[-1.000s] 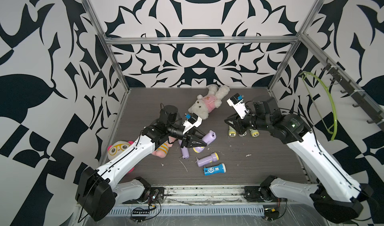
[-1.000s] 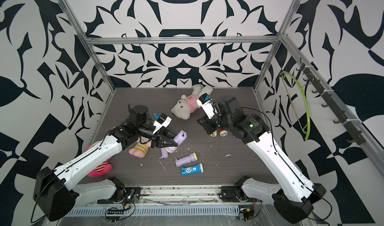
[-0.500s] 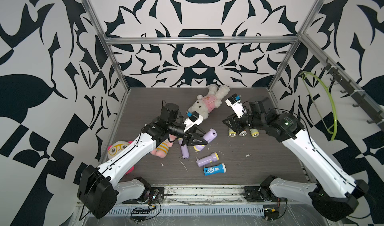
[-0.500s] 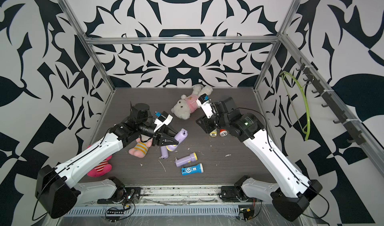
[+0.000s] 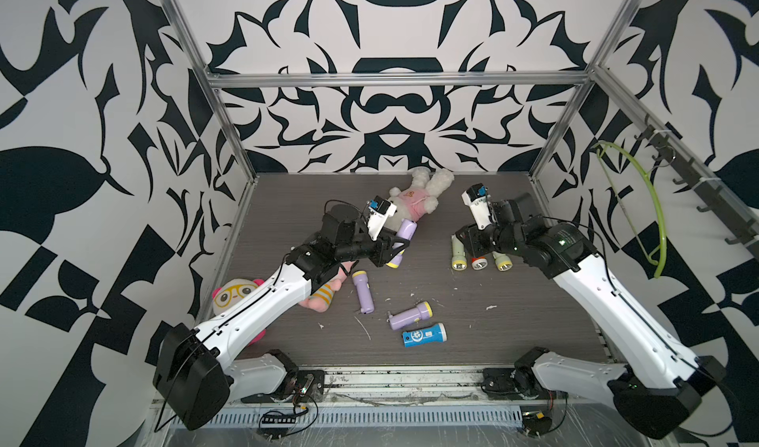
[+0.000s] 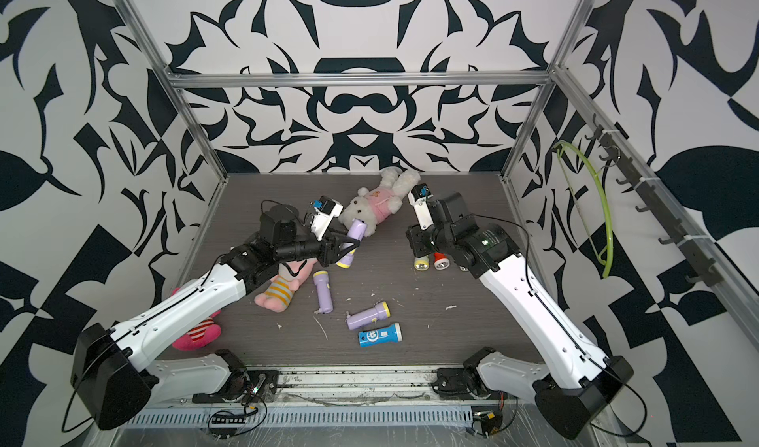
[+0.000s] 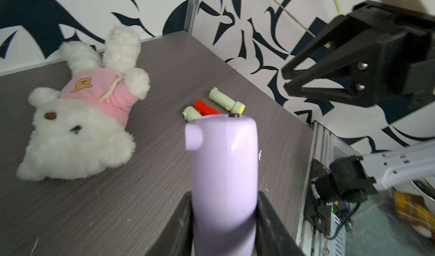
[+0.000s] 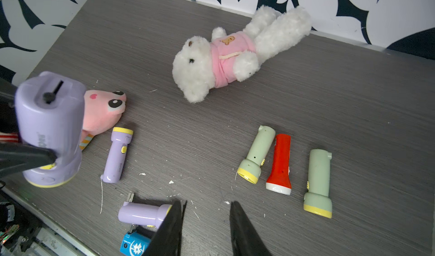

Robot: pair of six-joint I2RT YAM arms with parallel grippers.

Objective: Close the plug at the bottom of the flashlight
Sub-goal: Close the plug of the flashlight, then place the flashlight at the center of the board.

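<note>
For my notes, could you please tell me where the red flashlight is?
In both top views and the right wrist view, the red flashlight lies on the right side of the table, between two green flashlights.

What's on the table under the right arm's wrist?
In a top view, mainly the lens ends show: a pale green flashlight, a red flashlight and a second green flashlight. The right arm covers most of their handles there.

The left fingers [image 6: 341, 239] clamp a tilted purple flashlight [image 6: 356, 231] over the table [image 6: 431, 334]; a white stuffed toy [image 6: 371, 209] lies at its one o'clock.
</note>
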